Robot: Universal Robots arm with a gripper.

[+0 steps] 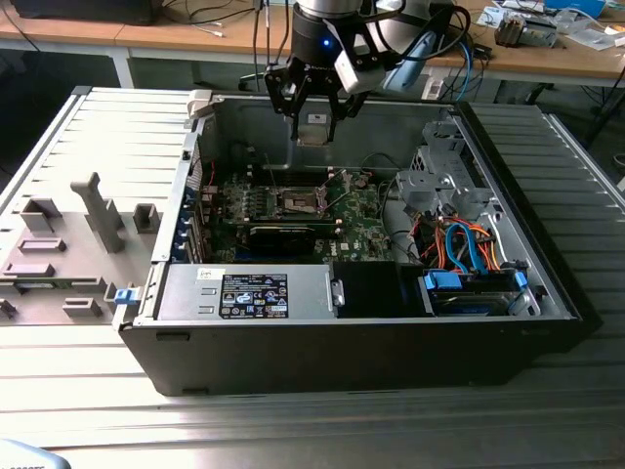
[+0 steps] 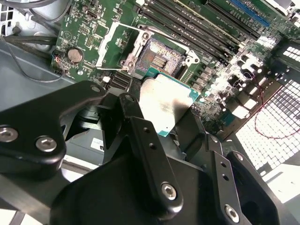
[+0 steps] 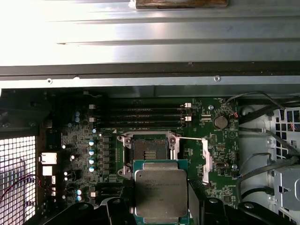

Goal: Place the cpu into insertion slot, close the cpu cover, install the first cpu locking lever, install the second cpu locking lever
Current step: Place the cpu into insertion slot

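In the second wrist view the gripper (image 2: 165, 119) hides the side edges and near corner of the cpu (image 2: 164, 96). The exterior view's top edge cuts off the arm (image 1: 322, 24), and the pins of the socket (image 1: 296, 202) are too small to tell there.

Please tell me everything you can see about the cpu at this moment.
The cpu is a flat square chip with a pale silver-grey metal top and a green rim. The gripper holds it by two opposite sides, above the motherboard, not yet in the bare socket. Its metal top faces up.
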